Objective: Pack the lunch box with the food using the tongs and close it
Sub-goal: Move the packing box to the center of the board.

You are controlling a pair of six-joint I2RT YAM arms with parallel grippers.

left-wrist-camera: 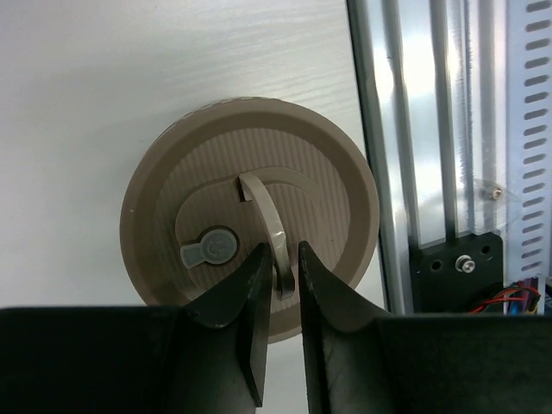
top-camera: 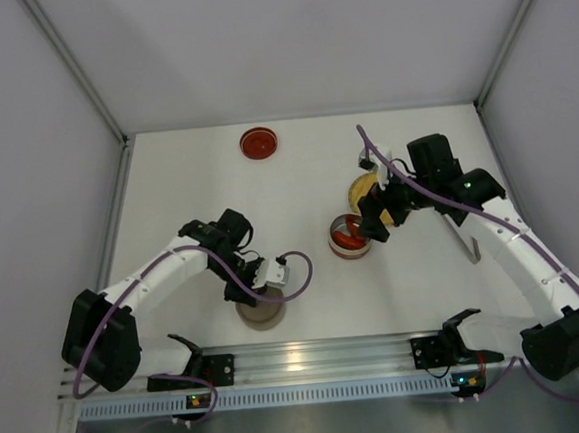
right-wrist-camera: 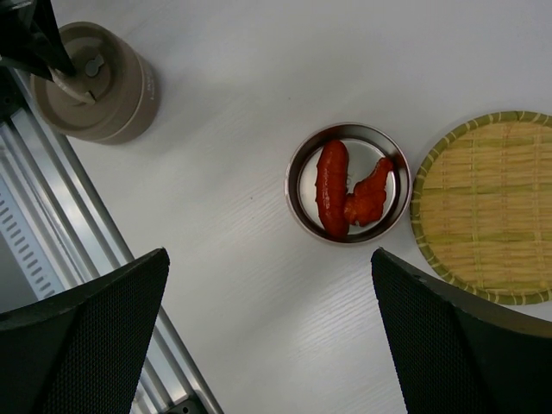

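Note:
The lunch box (left-wrist-camera: 216, 185) is a round beige container with its lid on, standing near the front rail (top-camera: 260, 311). My left gripper (left-wrist-camera: 280, 250) hangs over it (top-camera: 256, 294). Its jaws stand narrowly apart astride the lid's upright strap handle (left-wrist-camera: 269, 224), with a slit of space beside the strap. Two elongated red food pieces (right-wrist-camera: 333, 191) lie in a small steel tin (right-wrist-camera: 297, 185) at mid-table (top-camera: 348, 237). My right gripper (right-wrist-camera: 267, 254) hovers wide open above the table beside that tin (top-camera: 372, 225), holding nothing. The slim grey tongs (top-camera: 472, 248) lie at the right, partly under the right arm.
A round yellow woven plate (right-wrist-camera: 487, 207) lies bare right beside the tin (top-camera: 362, 186). A round red lid (top-camera: 259, 142) lies at the back of the table. The aluminium rail (left-wrist-camera: 431, 129) runs just past the lunch box. Grey walls enclose the table.

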